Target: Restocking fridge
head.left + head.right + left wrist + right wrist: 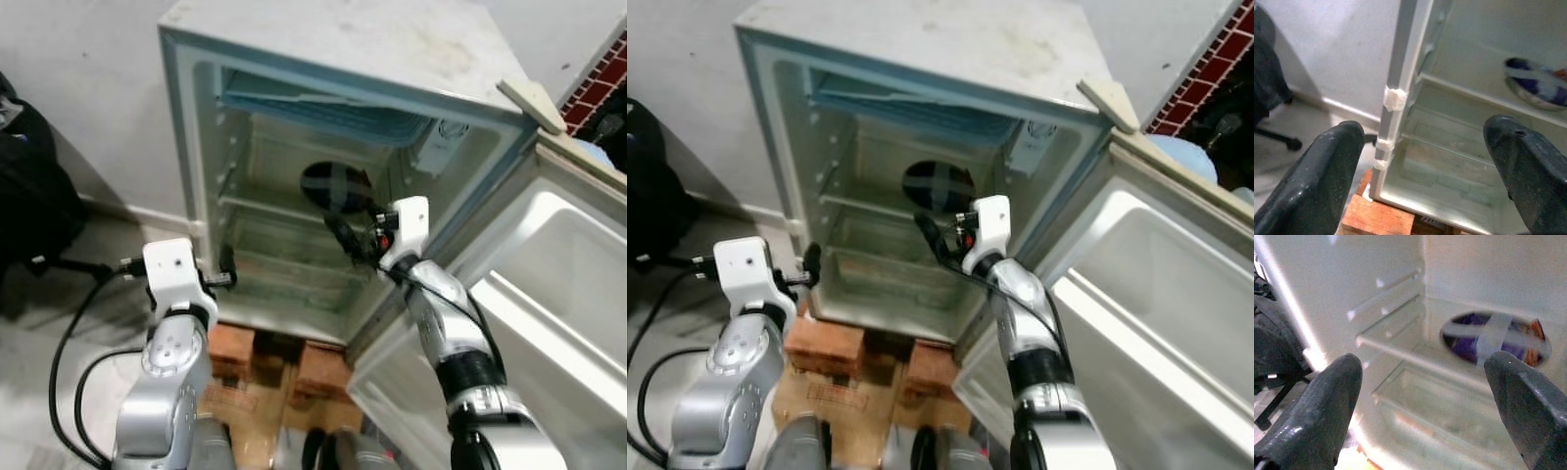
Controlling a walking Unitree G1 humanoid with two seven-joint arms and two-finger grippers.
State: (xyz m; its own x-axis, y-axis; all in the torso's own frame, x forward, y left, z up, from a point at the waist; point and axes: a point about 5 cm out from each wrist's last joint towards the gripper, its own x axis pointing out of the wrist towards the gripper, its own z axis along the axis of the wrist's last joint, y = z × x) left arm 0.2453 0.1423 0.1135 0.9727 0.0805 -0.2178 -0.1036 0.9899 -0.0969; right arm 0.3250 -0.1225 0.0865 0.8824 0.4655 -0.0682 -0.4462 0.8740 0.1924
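A small white fridge (333, 59) stands open in front of me. On its upper glass shelf (265, 208) lies a round bowl of dark blue and purple packets (333, 186) with pale strips across the top, also seen as the bowl (1493, 338) in the right wrist view. My right gripper (348, 240) is held at the fridge's mouth just below and in front of the bowl, open and empty. My left gripper (223, 269) is open beside the fridge's left door frame (1396, 98), holding nothing. The lower shelves look bare.
The fridge door (549, 294) hangs wide open on the right, close to my right arm. Red bricks (235, 352) prop up the fridge. A black office chair (29, 196) stands on the floor at the left, and cables hang from my left arm.
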